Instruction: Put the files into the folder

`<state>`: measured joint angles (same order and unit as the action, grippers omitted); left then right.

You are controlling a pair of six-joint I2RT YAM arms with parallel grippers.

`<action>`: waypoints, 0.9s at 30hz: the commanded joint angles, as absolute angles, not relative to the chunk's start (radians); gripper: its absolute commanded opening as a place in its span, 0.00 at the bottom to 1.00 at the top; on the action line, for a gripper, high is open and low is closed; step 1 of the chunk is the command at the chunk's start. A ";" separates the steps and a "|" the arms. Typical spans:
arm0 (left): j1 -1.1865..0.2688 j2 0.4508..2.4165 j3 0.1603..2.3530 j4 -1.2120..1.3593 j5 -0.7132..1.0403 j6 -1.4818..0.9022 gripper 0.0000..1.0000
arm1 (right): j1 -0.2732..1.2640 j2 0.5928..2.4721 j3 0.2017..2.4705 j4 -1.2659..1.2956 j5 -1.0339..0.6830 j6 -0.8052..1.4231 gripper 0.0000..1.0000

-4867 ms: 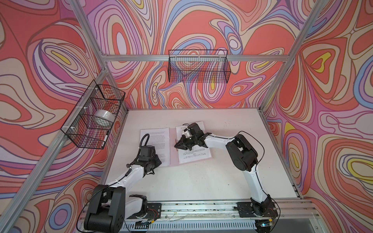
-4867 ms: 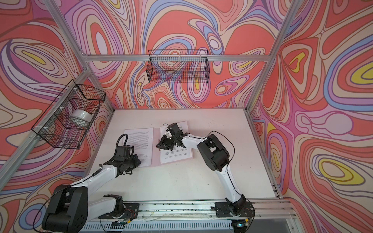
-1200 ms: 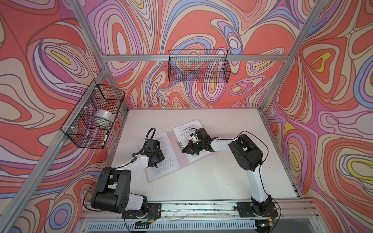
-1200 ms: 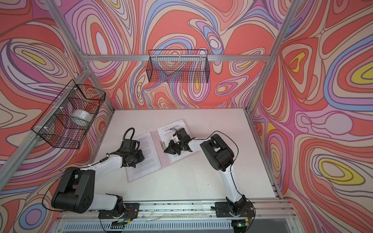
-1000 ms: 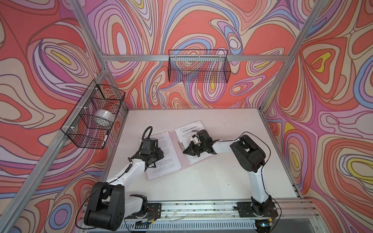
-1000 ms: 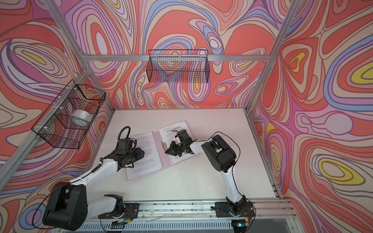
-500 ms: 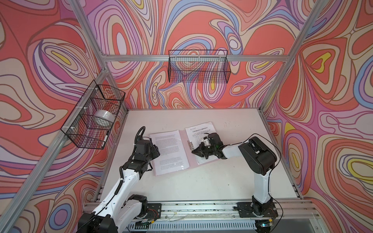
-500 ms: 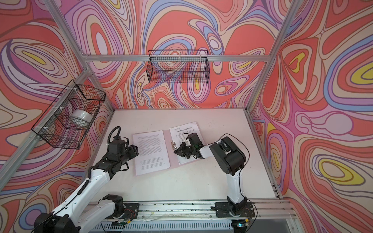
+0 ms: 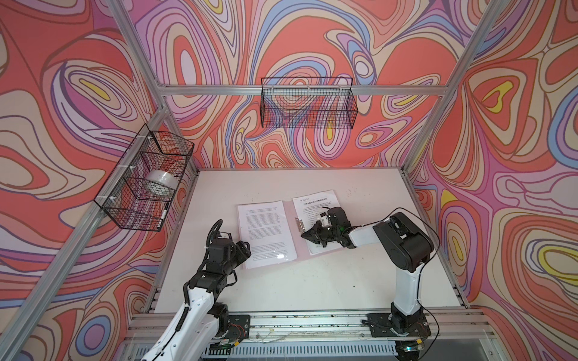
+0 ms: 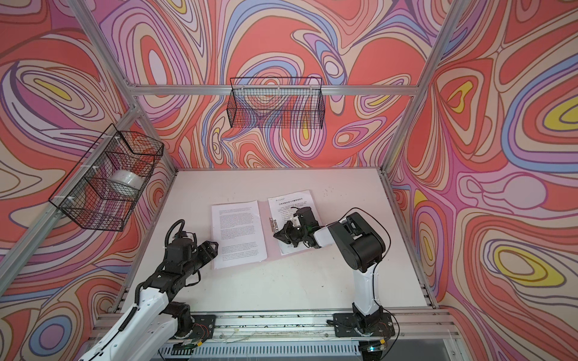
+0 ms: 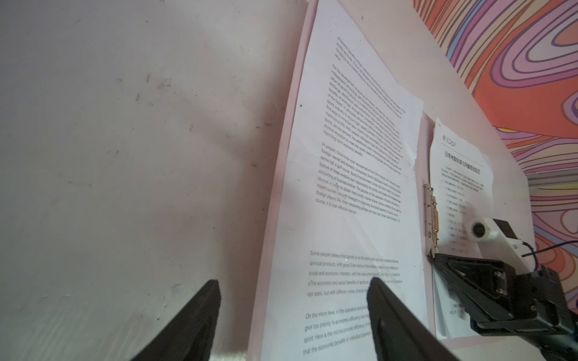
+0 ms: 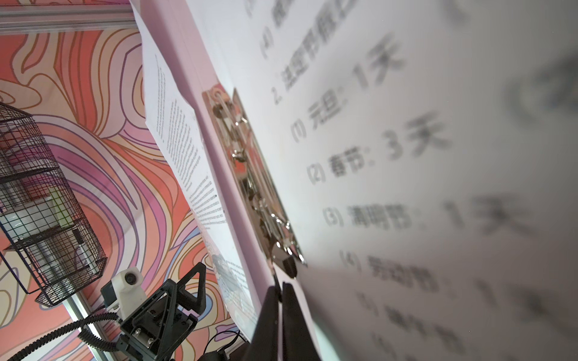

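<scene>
The pale pink folder (image 9: pixel 290 215) (image 10: pixel 264 218) lies open on the table. One of the files (image 9: pixel 266 231) (image 10: pixel 239 231) lies on its left flap, and another printed sheet (image 9: pixel 316 203) (image 10: pixel 291 200) lies on its right flap. The metal clip (image 9: pixel 299 223) (image 11: pixel 432 218) (image 12: pixel 250 175) runs along the spine. My right gripper (image 9: pixel 305 235) (image 10: pixel 276 235) (image 12: pixel 279 286) is shut, low over the right sheet, its tips at the near end of the clip. My left gripper (image 9: pixel 245 250) (image 10: pixel 212 248) (image 11: pixel 292 284) is open and empty, raised off the left sheet's near left corner.
A wire basket (image 9: pixel 144 187) on the left wall holds a white roll (image 9: pixel 161 184). Another wire basket (image 9: pixel 308 106) hangs on the back wall. Aluminium posts frame the white table (image 9: pixel 312 287), with bare surface in front of the folder.
The folder and its sheets slid right and turned straighter with the shut right gripper. The left gripper came off the left sheet, rose and opened wider.
</scene>
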<state>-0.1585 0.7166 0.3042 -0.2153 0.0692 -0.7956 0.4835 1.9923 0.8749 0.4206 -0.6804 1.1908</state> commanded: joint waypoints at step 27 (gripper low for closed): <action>-0.138 0.747 0.273 -0.043 0.239 -0.868 0.03 | 0.472 2.017 0.857 0.446 -0.674 1.266 0.00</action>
<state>-0.1429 0.7795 0.2192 0.0105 0.2455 -0.8761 0.4782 2.0052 0.8600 0.4866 -0.6971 1.2606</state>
